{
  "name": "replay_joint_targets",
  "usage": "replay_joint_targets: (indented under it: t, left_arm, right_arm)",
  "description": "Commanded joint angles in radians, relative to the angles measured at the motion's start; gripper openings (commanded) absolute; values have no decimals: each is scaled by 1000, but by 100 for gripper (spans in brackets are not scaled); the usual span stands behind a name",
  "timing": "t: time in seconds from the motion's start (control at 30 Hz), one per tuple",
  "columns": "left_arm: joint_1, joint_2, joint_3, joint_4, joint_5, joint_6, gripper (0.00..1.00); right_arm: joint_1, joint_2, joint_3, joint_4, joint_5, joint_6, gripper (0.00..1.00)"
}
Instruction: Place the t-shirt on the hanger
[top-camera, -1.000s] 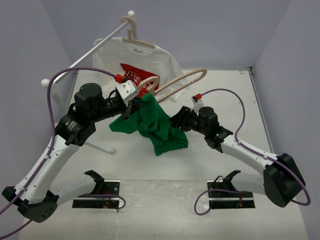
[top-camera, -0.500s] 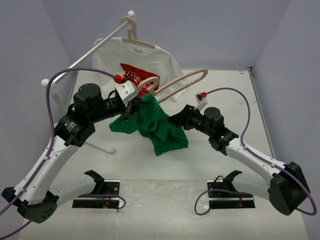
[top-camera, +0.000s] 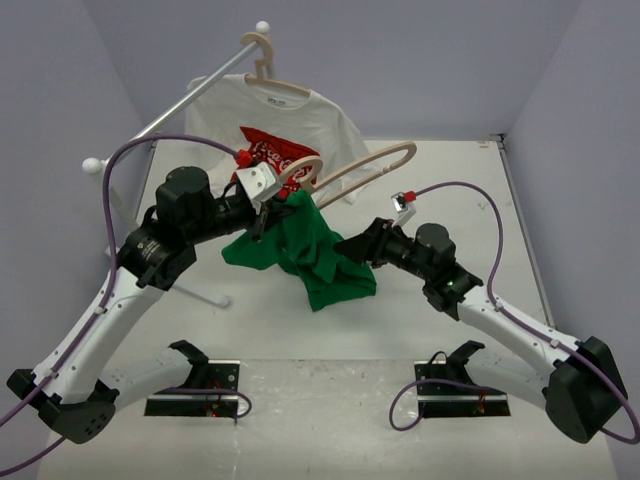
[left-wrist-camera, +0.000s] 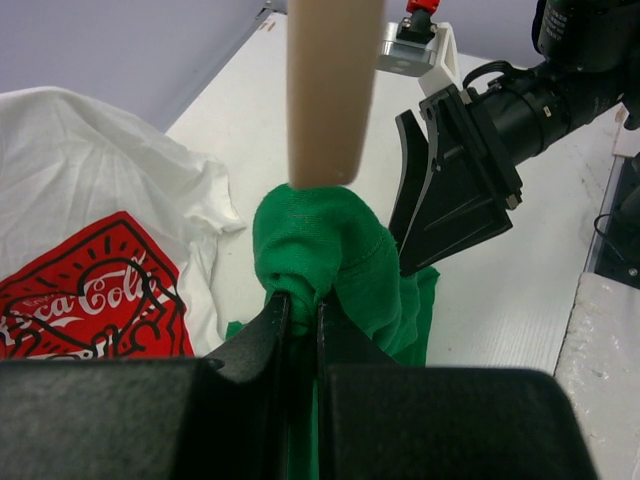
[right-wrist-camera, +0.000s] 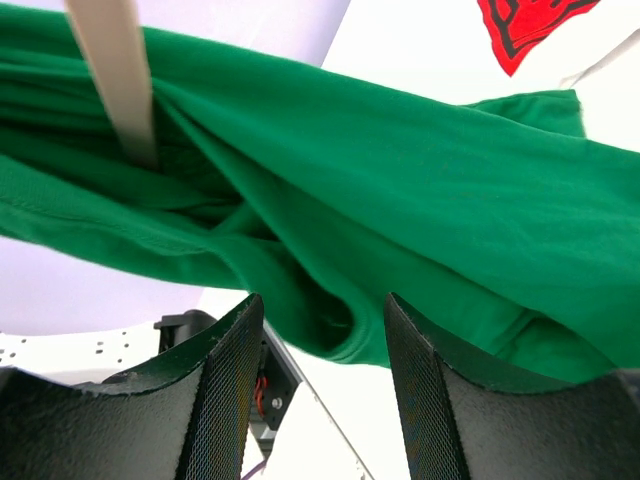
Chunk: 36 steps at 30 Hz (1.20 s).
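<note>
The green t-shirt (top-camera: 312, 252) hangs bunched from my left gripper (top-camera: 266, 214), its lower folds resting on the table. My left gripper (left-wrist-camera: 300, 303) is shut on a fold of the t-shirt (left-wrist-camera: 315, 240). The beige hanger (top-camera: 362, 165) sticks up and to the right out of the cloth, and one of its arms (left-wrist-camera: 328, 90) enters the shirt just above the jaws. My right gripper (top-camera: 350, 246) is open beside the shirt's right side. In the right wrist view a green fold (right-wrist-camera: 330, 330) sags between its spread fingers (right-wrist-camera: 225, 390), with the hanger (right-wrist-camera: 115, 75) above.
A white t-shirt with a red print (top-camera: 272, 118) hangs on a twin hanger (top-camera: 262, 62) from a white rail (top-camera: 165, 117) at the back left. The rail's foot (top-camera: 200, 291) lies on the table by the left arm. Two black mounts (top-camera: 195, 375) sit at the near edge.
My right arm's wrist has drawn back to the right and nearer, its gripper staying open at the shirt's edge. My left arm shifted slightly right, still holding the shirt.
</note>
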Motion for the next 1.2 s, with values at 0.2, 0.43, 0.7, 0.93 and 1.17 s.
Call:
replay_joint_targets:
  t: [0.2, 0.43, 0.7, 0.93, 1.17]
  left_arm:
    - [-3, 2, 15, 97, 37, -26, 0]
    - [-3, 0, 10, 90, 20, -15, 0]
    - [-3, -6, 4, 84, 17, -12, 0]
    - [-3, -15, -5, 74, 16, -7, 0]
    - [-2, -23, -16, 74, 21, -6, 0]
  right_arm:
    - [13, 87, 2, 47, 5, -21, 52]
    - [13, 108, -13, 81, -12, -17, 52]
    - [-7, -3, 29, -102, 90, -84, 59]
    - [-50, -4, 75, -130, 78, -94, 57]
    - [-50, 85, 169, -132, 35, -108, 55]
